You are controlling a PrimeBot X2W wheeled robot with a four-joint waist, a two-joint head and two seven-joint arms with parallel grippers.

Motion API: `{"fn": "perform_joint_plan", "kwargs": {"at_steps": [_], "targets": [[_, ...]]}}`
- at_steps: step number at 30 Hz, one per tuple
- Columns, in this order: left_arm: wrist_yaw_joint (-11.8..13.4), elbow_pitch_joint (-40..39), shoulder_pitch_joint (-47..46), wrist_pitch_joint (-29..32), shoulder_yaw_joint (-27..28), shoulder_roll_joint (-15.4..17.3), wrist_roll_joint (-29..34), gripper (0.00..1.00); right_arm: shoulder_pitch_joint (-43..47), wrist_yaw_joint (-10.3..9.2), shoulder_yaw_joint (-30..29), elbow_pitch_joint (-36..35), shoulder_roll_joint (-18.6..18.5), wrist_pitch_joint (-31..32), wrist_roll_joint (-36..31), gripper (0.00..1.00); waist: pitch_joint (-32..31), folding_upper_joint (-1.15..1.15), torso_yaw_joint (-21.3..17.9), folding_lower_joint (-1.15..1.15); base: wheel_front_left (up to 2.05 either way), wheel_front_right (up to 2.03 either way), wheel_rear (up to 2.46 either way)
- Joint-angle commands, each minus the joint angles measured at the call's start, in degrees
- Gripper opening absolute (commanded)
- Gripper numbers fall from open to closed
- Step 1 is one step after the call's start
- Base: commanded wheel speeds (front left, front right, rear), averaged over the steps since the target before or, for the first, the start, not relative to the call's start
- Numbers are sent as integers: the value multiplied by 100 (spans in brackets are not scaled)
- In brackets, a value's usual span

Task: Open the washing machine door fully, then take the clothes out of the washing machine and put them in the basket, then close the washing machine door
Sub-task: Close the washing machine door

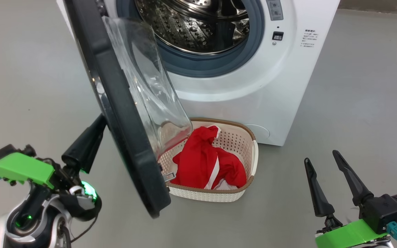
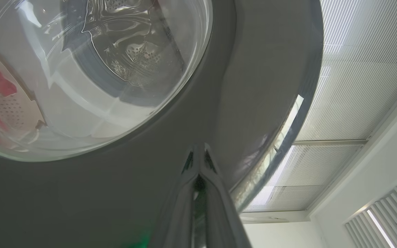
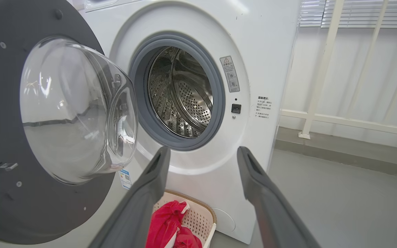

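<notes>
**Logging door stage: clothes lying in basket**

The 2 left fingers are pressing together with nothing between them. Their tips are meeting the outer face of the washing machine door, which is standing part-open. The 2 right fingers are standing wide apart, holding nothing, well to the right of the basket. The clothes are lying bunched in the basket, which is sitting on the floor against the washing machine.

Jaws together on left arm, spread wide on right arm.
</notes>
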Motion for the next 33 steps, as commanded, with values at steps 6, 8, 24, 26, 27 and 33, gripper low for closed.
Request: {"fn": "perform_joint_plan", "kwargs": {"at_steps": [6,8,24,26,27,33], "targets": [[-120,-161,-16,-57,-33,91,-145,0,-230,26,141,-139,-60,-47,-1,100,29,0,-91,0,0,0,0],[-124,-142,-5,-72,-45,91,-156,0,-231,26,143,-137,-60,-48,3,100,31,0,-110,0,0,0,0],[-481,-183,152,-414,-22,478,465,100,-169,26,142,-87,-60,-57,14,100,-7,0,-92,0,0,0,0],[-607,-169,232,-565,-5,589,705,100,-161,26,150,-69,-60,-58,18,100,-21,0,-85,0,0,0,0],[-677,-165,283,-653,-38,702,922,100,-159,26,150,-63,-60,-58,20,100,-20,0,-80,0,0,0,0],[-1286,-162,571,-1567,-571,1473,2909,100,-144,26,153,-43,-60,-54,19,100,7,0,-42,0,0,0,0]]}}
